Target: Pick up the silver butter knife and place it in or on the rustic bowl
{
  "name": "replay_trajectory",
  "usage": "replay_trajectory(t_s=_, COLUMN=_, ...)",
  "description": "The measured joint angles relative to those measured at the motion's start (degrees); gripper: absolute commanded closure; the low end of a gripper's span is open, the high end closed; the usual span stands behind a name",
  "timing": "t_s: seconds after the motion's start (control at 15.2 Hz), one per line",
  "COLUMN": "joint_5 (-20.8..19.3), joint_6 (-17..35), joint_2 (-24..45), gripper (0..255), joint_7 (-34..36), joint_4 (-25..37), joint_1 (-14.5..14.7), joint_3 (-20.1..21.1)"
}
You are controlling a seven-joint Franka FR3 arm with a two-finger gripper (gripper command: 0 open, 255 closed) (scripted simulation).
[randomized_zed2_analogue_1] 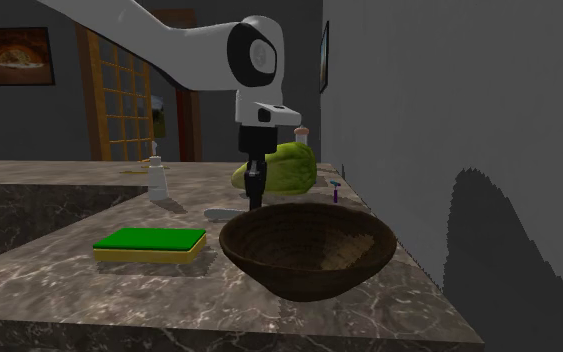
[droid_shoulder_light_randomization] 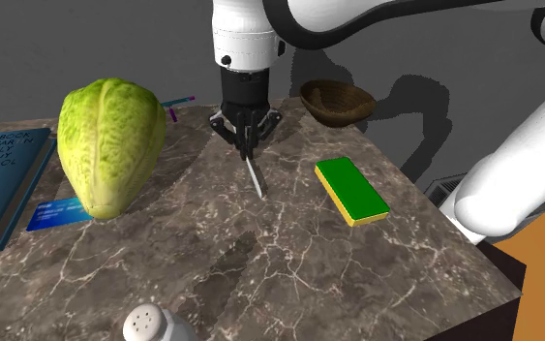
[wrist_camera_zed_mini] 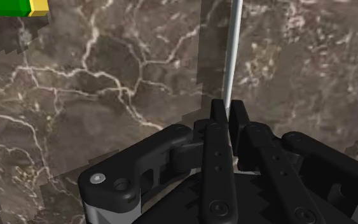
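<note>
The black fingers (wrist_camera_zed_mini: 217, 127) are shut tight on one end of the silver knife (droid_shoulder_light_randomization: 257, 179). The knife sticks out over the brown stone tabletop (droid_shoulder_light_randomization: 260, 262), between the big green cabbage (droid_shoulder_light_randomization: 110, 145) and the green sponge (droid_shoulder_light_randomization: 351, 190). The brown bowl (droid_shoulder_light_randomization: 336, 102) sits apart, near the tabletop's edge.

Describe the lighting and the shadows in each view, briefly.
Shoulder view: evenly lit; a soft shadow darkens the counter on the camera's side of the gripper, and dark shadows fall on the back wall behind the bowl. Second exterior view: dim, with a jagged-edged shadow on the right-hand wall. Wrist view: stair-stepped shadow edges cross the marble beside the butter knife.
</note>
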Motion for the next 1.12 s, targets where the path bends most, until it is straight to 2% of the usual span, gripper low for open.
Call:
replay_trajectory(t_s=0.4, joint_5=-0.01, joint_6=-0.40, joint_2=0.01, gripper=255, joint_7=0.06, joint_4=0.41, joint_1=0.01, joint_3=0.01)
replay_trajectory(t_s=1.12, joint_5=-0.93, joint_6=-8.63, joint_2=1.28, gripper=255, joint_7=1.14, joint_4=9.67, joint_1=0.05, joint_3=0.19)
